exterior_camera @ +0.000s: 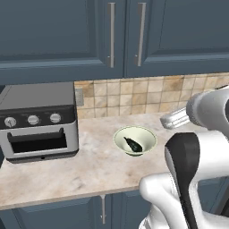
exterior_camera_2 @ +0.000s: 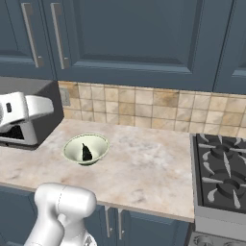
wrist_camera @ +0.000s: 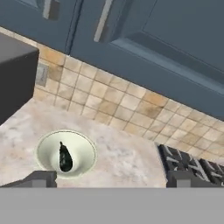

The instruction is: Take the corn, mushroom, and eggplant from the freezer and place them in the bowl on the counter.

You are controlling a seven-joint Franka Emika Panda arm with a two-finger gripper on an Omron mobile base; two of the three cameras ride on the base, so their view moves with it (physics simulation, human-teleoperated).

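Eggplant [wrist_camera: 65, 157] lies in the bowl [wrist_camera: 46, 146] on the counter [wrist_camera: 127, 162], jaws raised above, spread wide, empty.

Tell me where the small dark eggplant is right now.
The small dark eggplant lies inside the round pale cream-green bowl on the beige marbled counter, right of the grey toaster oven and left of the black stovetop.

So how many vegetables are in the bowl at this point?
1: the eggplant lies inside the bowl on the counter. No mushroom is hidden behind it; no corn is in the bowl.
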